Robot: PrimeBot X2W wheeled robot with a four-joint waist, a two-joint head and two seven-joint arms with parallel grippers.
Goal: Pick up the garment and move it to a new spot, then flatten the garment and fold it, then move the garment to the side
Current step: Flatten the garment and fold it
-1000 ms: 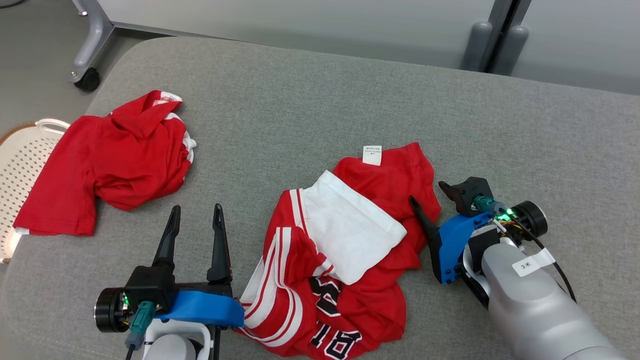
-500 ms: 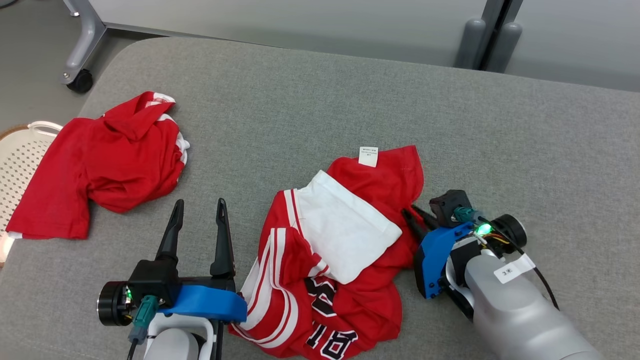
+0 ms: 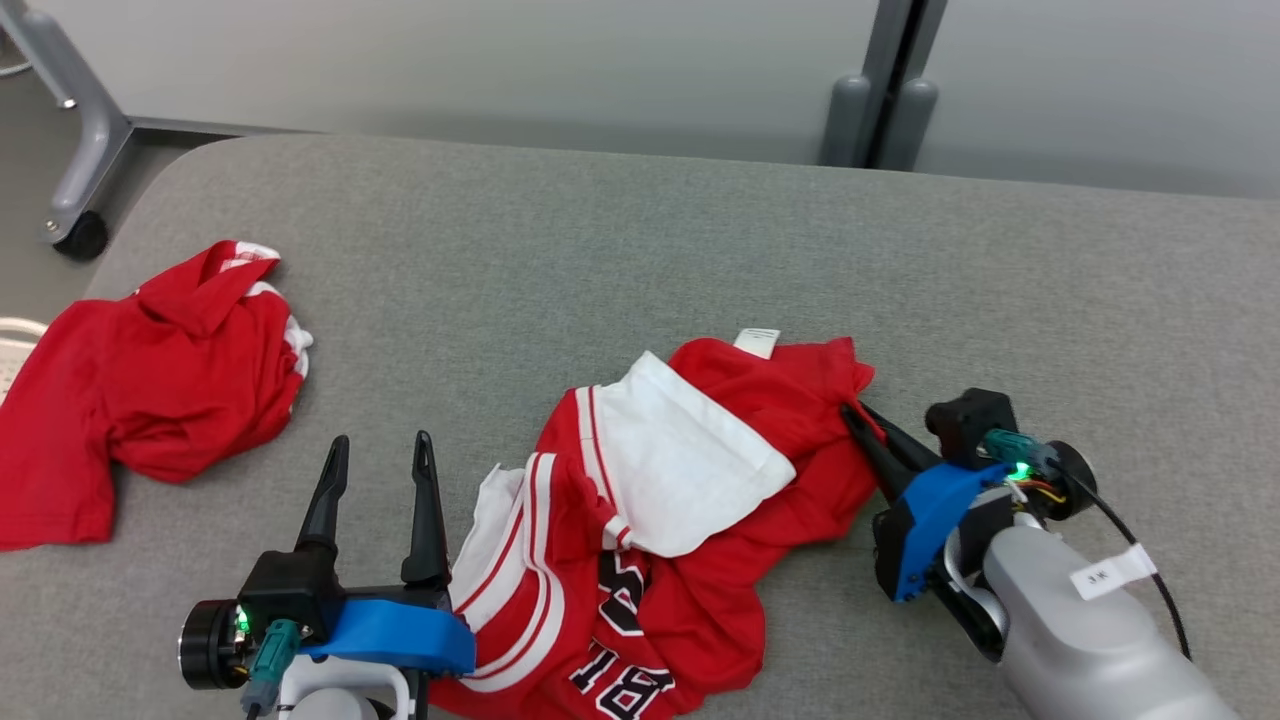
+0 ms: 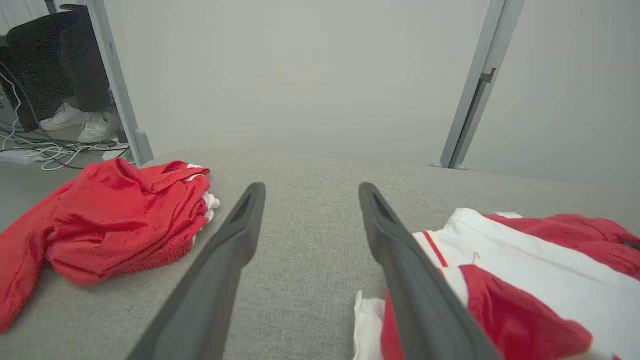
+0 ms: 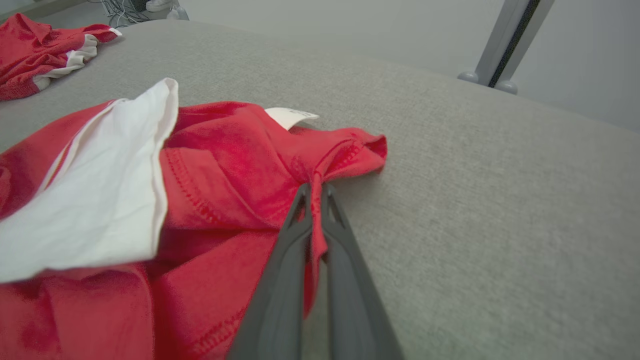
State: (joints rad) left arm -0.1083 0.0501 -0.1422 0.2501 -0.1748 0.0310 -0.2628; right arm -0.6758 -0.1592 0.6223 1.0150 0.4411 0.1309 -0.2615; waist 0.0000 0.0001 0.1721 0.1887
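Note:
The garment (image 3: 700, 500) is a red and white jersey with black numbers, crumpled on the grey cushion in the lower middle of the head view. My right gripper (image 3: 858, 412) is shut on its red right edge, and the right wrist view shows a pinch of red cloth (image 5: 316, 176) caught between the two fingers of that gripper (image 5: 314, 188). A white tag (image 3: 757, 342) sticks up at the garment's far edge. My left gripper (image 3: 382, 448) stands open just left of the garment, its fingers (image 4: 240, 235) apart over bare cushion, and its right finger is held above the cushion, left of the striped cloth (image 4: 430, 245).
A second red garment (image 3: 140, 385) lies crumpled at the cushion's left end, also in the left wrist view (image 4: 100, 215). A white perforated basket rim (image 3: 14, 335) shows past the left edge. Grey partition posts (image 3: 870, 110) and a wheeled frame leg (image 3: 75, 225) stand behind the cushion.
My right gripper went from open to shut on the garment's red edge and lifted it slightly. The head camera shifted, sliding the whole scene left and down. My left gripper stayed open.

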